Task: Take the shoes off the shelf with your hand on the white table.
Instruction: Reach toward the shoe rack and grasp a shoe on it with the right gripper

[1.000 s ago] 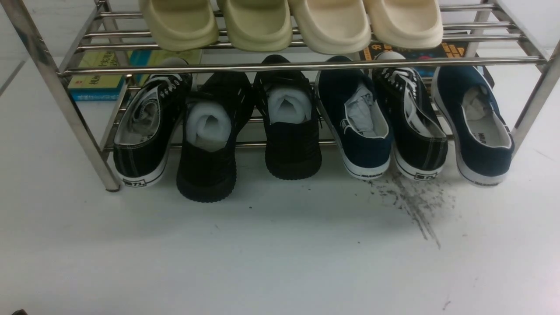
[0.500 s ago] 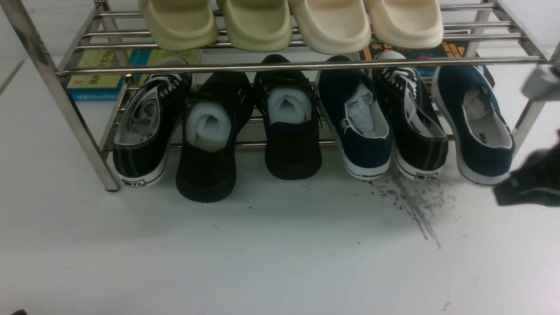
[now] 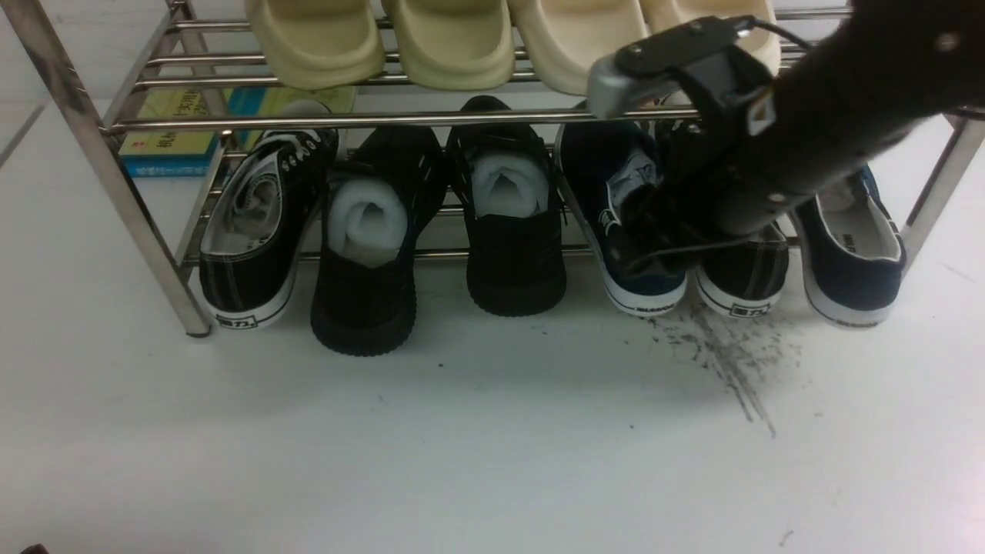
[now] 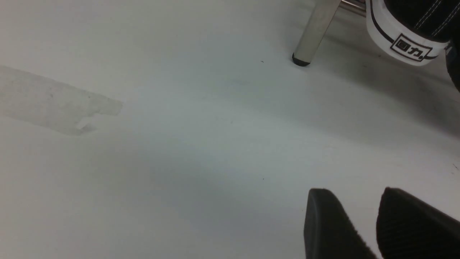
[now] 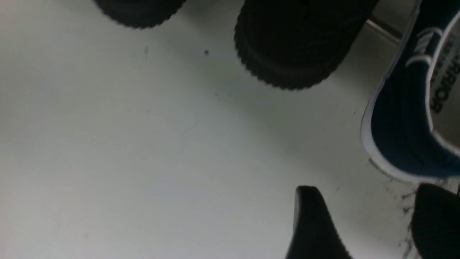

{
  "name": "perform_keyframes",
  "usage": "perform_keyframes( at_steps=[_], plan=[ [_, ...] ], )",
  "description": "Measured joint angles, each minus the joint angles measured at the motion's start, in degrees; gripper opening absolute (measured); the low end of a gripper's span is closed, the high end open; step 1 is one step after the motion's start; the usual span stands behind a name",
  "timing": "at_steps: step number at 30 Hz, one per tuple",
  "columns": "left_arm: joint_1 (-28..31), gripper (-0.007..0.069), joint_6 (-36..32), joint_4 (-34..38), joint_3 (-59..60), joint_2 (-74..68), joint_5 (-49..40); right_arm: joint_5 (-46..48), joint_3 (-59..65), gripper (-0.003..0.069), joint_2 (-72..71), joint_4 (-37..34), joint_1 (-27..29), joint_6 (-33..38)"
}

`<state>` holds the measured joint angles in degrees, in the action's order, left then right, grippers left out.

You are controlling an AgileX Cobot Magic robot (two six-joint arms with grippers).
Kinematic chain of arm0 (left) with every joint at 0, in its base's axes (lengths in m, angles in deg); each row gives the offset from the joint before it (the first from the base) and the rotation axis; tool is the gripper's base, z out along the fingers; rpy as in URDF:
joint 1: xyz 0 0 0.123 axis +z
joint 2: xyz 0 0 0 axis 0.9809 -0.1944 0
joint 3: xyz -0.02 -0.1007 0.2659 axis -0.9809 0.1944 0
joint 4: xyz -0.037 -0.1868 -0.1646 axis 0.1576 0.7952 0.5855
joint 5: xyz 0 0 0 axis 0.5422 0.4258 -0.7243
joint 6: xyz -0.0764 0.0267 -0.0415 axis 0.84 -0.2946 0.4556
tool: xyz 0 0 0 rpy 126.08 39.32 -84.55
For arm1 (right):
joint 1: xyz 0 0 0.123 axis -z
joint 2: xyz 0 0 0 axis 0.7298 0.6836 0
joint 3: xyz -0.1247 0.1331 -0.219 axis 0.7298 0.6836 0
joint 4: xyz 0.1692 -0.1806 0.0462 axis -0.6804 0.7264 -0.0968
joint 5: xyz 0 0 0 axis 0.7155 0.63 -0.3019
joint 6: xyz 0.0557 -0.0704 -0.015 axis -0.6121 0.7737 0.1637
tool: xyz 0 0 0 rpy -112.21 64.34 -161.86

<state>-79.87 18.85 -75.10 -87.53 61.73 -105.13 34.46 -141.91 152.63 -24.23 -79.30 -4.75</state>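
Right tool [image 5: 368,189]: hung spread wide, empty, right at the navy slip-on [image 3: 646,285] heel.
Shelf [image 3: 308,119]: held that slip-on on its lower tier.
Left tool [image 4: 354,190]: sat slightly parted, empty, above the desk [image 4: 179,144].

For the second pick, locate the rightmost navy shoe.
Front view, lower tier's far right: navy shoe between the black lace-up sneaker and the shelf's right leg.

In front of the shelf [image 3: 462,118] we see our right arm [image 3: 869,85]: a thick matte black tube ending in a grey rounded cap [image 3: 608,90] under a black plate [image 3: 677,44] with small screws, a thin black cable [image 3: 793,35], and perhaps a tan label [image 3: 758,114]. Our left gripper [image 4: 357,190] and right gripper [image 5: 368,189] have black, finely ribbed fingers.
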Motion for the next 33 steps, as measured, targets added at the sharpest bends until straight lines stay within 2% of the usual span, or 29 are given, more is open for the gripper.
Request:
perform_keyframes(
  at_steps=[9,14,18,26,29,32,33],
  plan=[
    [0.0,0.0242,0.0,0.0,0.0,0.0,0.0,-6.9,-6.3,0.0414,10.5,11.3,0.0,-10.0],
    [0.0,0.0242,0.0,0.0,0.0,0.0,0.0,-9.0,-6.5,0.0414,12.4,19.0,0.0,-19.1],
    [0.0,0.0242,0.0,0.0,0.0,0.0,0.0,-10.2,-6.5,0.0414,13.6,21.2,0.0,-23.2],
    [0.0,0.0242,0.0,0.0,0.0,0.0,0.0,-12.9,-6.7,0.0409,16.8,21.6,0.0,-24.4],
    [0.0,0.0242,0.0,0.0,0.0,0.0,0.0,-14.0,-6.7,0.0383,17.6,21.6,0.0,-24.4],
    [0.0,0.0242,0.0,0.0,0.0,0.0,0.0,-14.1,-6.8,0.0246,18.4,21.8,0.0,-24.5],
    [0.0,0.0242,0.0,0.0,0.0,0.0,0.0,-14.1,-6.8,0.0222,18.4,21.8,0.0,-24.5]
  ],
)
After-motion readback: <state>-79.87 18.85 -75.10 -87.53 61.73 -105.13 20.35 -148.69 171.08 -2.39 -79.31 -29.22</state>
